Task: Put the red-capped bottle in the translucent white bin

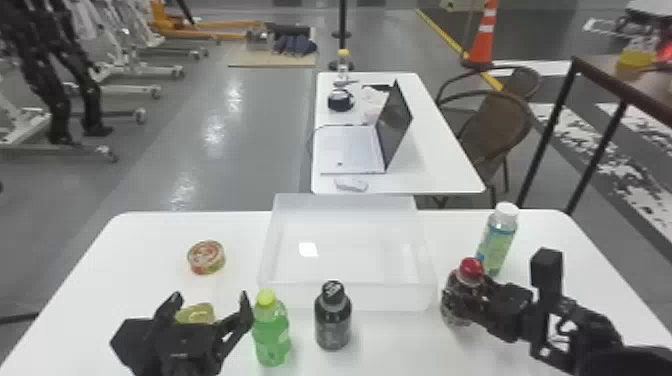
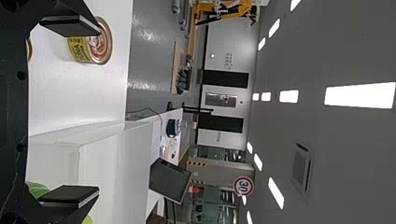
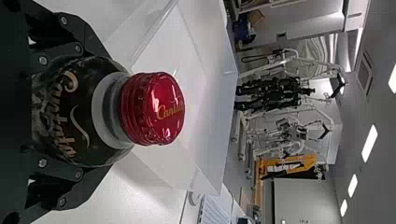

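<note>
At the right of the head view, my right gripper (image 1: 470, 294) is shut on the red-capped bottle (image 1: 456, 302), just right of the translucent white bin (image 1: 360, 296). The right wrist view has the red cap (image 3: 153, 108) pointing away from the right gripper (image 3: 100, 112), whose fingers flank the dark bottle; the bin (image 3: 212, 88) lies beyond. Whether the bottle's base touches the table is unclear. Parked at the table's front left, my left gripper (image 1: 210, 299) stands open and holds nothing; the left wrist view has this gripper (image 2: 98, 111) with its fingers wide apart.
A green bottle (image 1: 271, 330) and a black bottle (image 1: 333, 317) stand before the bin. Behind the red-capped bottle is a white-capped bottle (image 1: 497, 242). A round can (image 1: 206, 257) and a yellowish item (image 1: 196, 313) are on the left. A laptop (image 1: 350, 150) sits on the farther table.
</note>
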Motion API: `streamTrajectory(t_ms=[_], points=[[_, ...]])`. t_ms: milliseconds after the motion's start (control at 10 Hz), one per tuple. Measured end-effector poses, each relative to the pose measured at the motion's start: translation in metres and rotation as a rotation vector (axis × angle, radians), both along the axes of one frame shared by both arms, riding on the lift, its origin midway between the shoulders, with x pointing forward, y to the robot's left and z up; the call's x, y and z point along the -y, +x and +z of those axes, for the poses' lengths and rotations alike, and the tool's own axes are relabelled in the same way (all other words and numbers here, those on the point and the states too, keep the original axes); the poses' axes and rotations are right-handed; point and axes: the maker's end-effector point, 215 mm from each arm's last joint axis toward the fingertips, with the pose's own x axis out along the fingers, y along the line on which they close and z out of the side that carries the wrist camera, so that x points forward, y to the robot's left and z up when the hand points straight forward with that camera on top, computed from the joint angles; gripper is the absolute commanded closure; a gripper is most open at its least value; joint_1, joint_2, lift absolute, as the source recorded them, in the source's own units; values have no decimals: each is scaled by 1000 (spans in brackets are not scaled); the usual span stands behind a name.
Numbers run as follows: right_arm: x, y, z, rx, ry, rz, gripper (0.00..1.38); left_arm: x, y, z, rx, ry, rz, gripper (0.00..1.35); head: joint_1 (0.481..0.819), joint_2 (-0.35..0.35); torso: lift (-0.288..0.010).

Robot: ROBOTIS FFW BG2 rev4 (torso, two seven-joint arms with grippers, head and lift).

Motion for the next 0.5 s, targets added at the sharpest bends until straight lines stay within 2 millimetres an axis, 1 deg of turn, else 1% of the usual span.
streamTrajectory(t_ms=[100,300,500], points=[[-2,-5,9,-4,7,0,1085,0,1,1,1,-1,0,107,549,0,-100],[-4,-8,38,-5,4,-17,1084,0,1,0,-1,-1,0,107,549,0,-100],[-8,1,78,32,35,-38,1084,0,1,-1,-4,-2,-1,107,549,0,-100]])
